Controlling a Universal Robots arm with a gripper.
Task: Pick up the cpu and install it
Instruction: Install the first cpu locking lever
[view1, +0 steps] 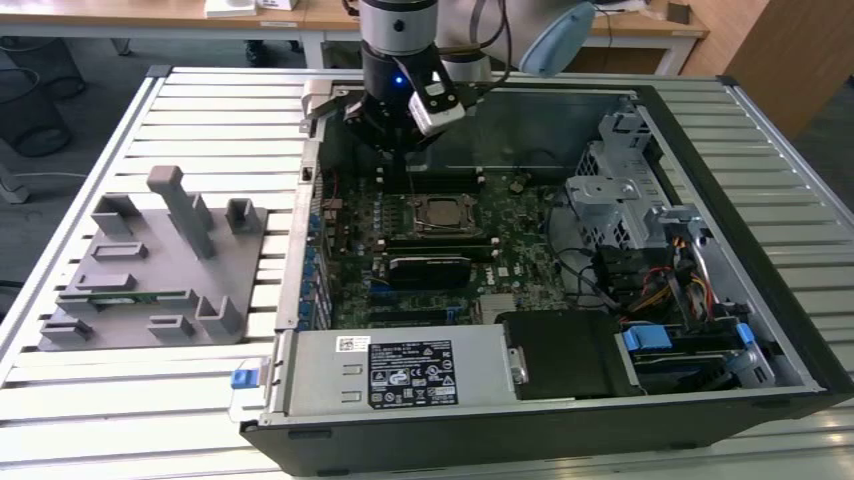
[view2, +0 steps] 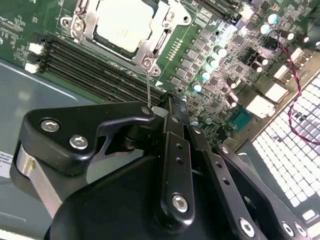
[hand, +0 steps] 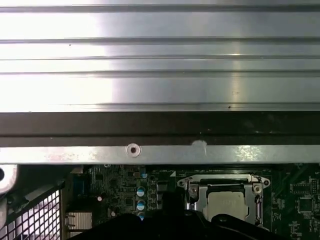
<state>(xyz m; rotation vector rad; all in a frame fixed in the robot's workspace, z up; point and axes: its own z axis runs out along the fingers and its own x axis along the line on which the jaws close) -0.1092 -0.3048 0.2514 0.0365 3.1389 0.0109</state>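
- Cpu (view1: 442, 213) sits seated in its socket at the centre of the motherboard, silver top facing up; it also shows at the top of the second wrist view (view2: 123, 24) and low right in the first wrist view (hand: 228, 206).
- Socket frame (view2: 152, 42) rings the chip, with a thin wire lever (view2: 148, 89) standing up beside one corner; whether the frame is latched I cannot tell.
- Memory slots (view2: 95, 70) run alongside the socket, between it and the case wall.
- Tool (view1: 400, 140) hangs just above the board, towards the upper centre of the exterior view, near the socket but apart from the chip. Nothing is visibly held; it is fully shut.
- Case (view1: 747, 300) lies open on the slatted surface (view1: 200, 100), with a grey fixture (view1: 154, 265) at the left of the exterior view.
- Risk, as I judge it: the lever stands close to the tool's linkage, so a careless sideways move could snag it. Pressing an unevenly seated chip could bend socket pins.
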